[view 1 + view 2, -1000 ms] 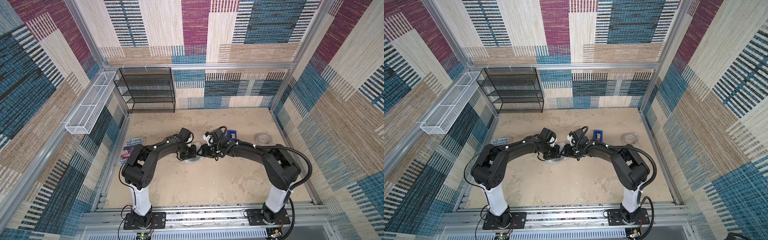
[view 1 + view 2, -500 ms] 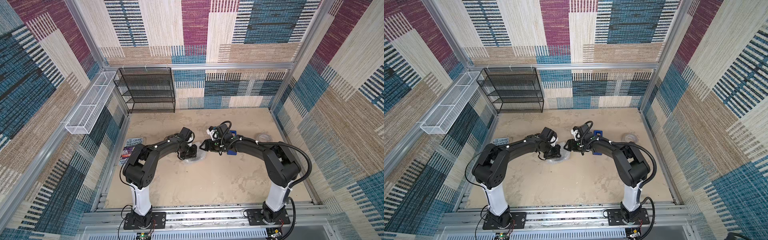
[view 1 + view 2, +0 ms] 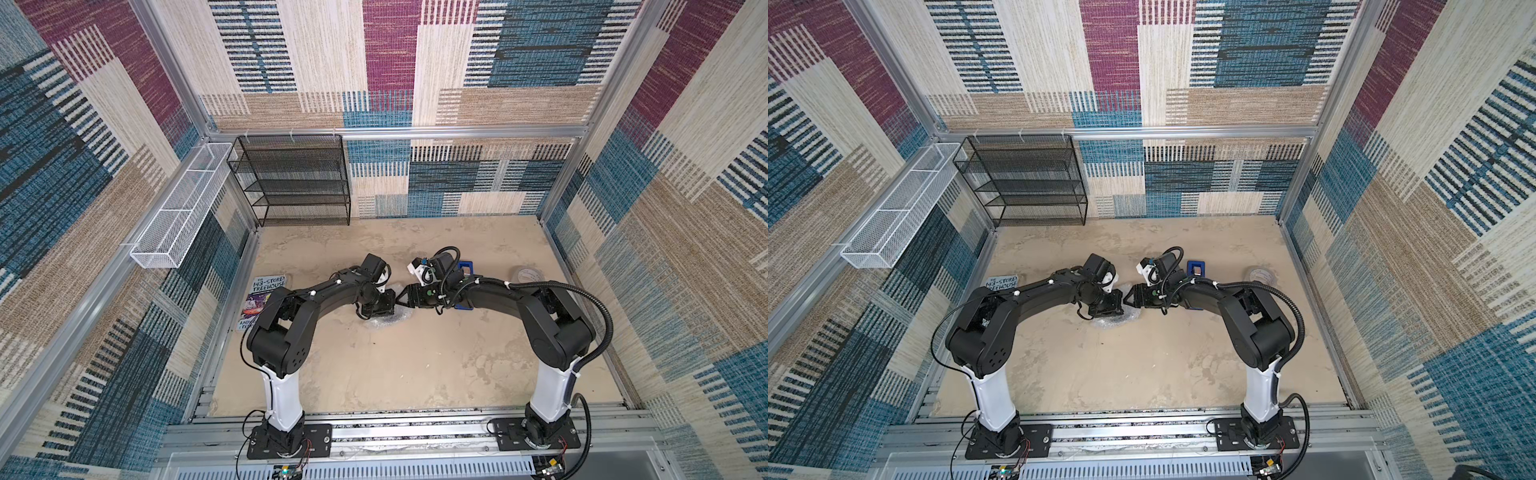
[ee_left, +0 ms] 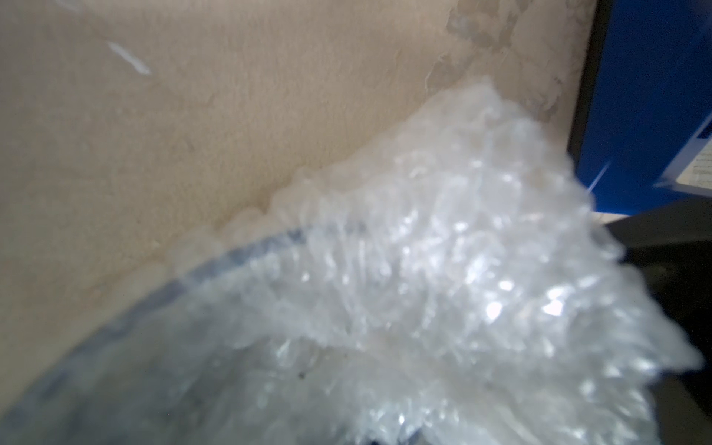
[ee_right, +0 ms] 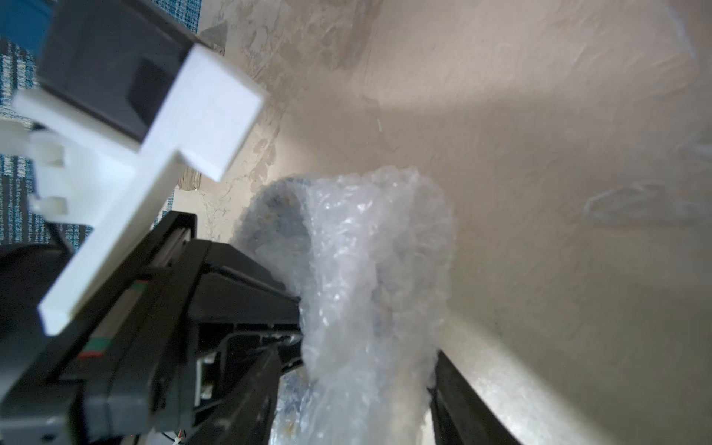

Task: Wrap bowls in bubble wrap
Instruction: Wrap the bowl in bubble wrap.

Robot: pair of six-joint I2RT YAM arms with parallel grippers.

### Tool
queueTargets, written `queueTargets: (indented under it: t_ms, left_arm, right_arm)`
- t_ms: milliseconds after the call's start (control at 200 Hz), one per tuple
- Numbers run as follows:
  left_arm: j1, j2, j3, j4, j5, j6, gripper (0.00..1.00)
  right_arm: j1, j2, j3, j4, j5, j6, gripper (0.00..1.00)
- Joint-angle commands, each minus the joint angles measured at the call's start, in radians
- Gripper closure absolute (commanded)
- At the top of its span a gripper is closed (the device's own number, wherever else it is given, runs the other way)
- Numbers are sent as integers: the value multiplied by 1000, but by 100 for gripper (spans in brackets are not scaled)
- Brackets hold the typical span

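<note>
left gripper [image 3: 374,313] points down on the bundle just below the centre of both top views, jaws together and tip sunk in the bubble wrap [image 3: 390,323]; in the right wrist view it seems to pinch a fold near mid-frame, though the contact itself is hidden. right gripper [image 3: 401,296] meets it from the right, jaws apart, with a raised ridge of wrap between its fingers [image 5: 458,393]; whether they press it i cannot tell. the bowl [image 4: 235,252] sits on the table [image 3: 415,374] under the sheet, showing only as a blue-grey rim through the plastic at the lower left of the left wrist view. the covering looks largely done: the wrap lies over the bowl and bunches on top. what seems left is tucking the loose ends and fixing them; no tape shows on the bundle, and the tape roll [image 3: 525,275] lies well apart at the right of the top views, the blue dispenser [image 3: 466,266] just above the right arm [image 3: 498,291].
</note>
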Motion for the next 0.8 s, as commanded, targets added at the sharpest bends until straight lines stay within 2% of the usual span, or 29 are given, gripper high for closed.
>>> queueTargets:
  t_ms: [0,646,796]
  left_arm:
    - [-4,4,9,-13,9,35,100]
    - [-16,15,46,-39,22,65,100]
    - [-17,20,55,-45,21,68,100]
  right_arm:
    - [7,19,22,28,-19,7,39]
    - [50,128,112,-23,-16,-7,43]
    - [50,128,102,-22,-17,-6,56]
